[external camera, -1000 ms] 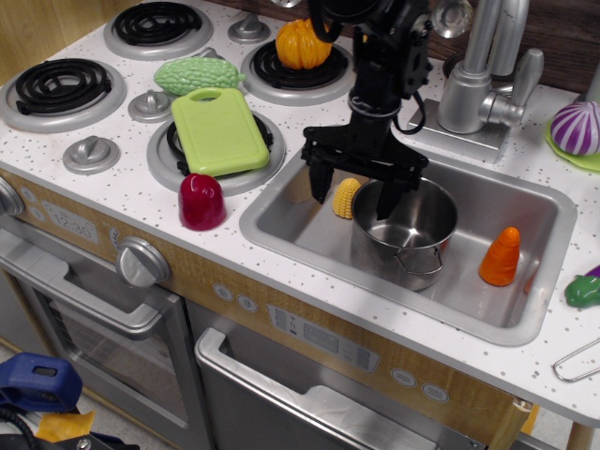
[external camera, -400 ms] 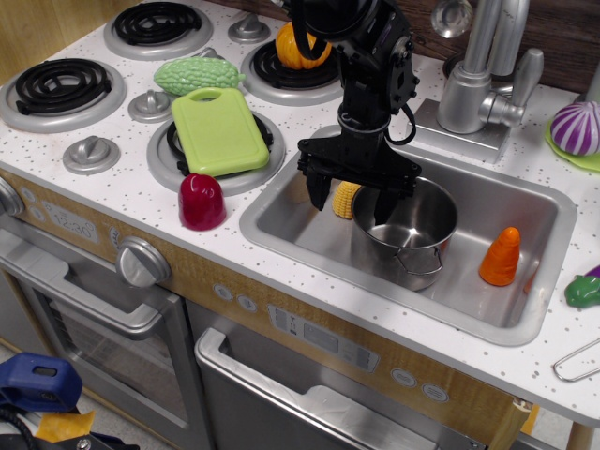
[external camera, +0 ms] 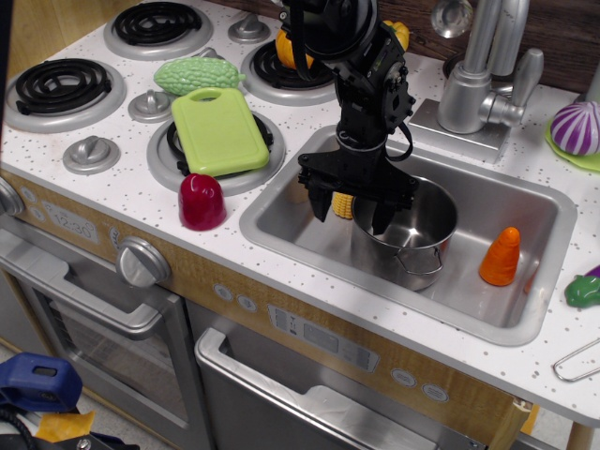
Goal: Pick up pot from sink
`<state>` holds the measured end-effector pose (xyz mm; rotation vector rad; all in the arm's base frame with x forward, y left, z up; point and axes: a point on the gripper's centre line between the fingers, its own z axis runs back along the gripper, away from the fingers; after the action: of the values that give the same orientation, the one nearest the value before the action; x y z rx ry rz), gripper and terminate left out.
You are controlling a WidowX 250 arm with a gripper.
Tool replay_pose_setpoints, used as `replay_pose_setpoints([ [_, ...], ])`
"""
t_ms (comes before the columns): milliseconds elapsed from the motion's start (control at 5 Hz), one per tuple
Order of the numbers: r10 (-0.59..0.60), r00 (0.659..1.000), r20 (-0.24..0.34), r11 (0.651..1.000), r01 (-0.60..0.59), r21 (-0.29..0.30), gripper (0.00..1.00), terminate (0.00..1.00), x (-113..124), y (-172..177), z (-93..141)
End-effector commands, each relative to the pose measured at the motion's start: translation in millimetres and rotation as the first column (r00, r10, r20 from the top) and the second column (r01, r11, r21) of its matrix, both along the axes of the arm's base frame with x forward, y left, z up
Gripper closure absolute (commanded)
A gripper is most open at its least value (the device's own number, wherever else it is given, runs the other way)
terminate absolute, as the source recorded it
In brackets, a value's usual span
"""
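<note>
The shiny steel pot [external camera: 412,234] stands upright in the middle of the brushed-steel sink [external camera: 309,234], a wire loop handle facing the front. My black gripper [external camera: 352,208] hangs open over the pot's left rim. One finger [external camera: 321,199] is outside the pot on the left, by a yellow toy corn [external camera: 344,202]. The other finger [external camera: 384,214] reaches down inside the pot. The jaws are not closed on the rim. An orange toy carrot [external camera: 501,257] stands in the sink to the right of the pot.
A tall faucet [external camera: 483,80] rises behind the sink. A red toy [external camera: 202,201], a green cutting board [external camera: 217,129], a green gourd [external camera: 197,75] and stove burners lie to the left. A purple onion [external camera: 576,127] sits at the far right.
The gripper has come down lower and slightly left, so its fingers now straddle the pot's left rim deeper in the sink. The pot has not moved.
</note>
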<state>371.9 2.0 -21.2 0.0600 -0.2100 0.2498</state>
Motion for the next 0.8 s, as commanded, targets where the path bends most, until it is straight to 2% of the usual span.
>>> replay_pose_setpoints([
  [0,0.026,0.999,0.026,1.000,-0.026,-0.001,1.00,0.00,5.9,0.9,11.8],
  [200,0.030,0.999,0.013,0.999,-0.030,-0.014,1.00,0.00,5.9,1.2,17.2],
  [600,0.035,0.999,-0.034,0.999,-0.035,-0.006,1.00,0.00,3.8,0.9,53.4],
])
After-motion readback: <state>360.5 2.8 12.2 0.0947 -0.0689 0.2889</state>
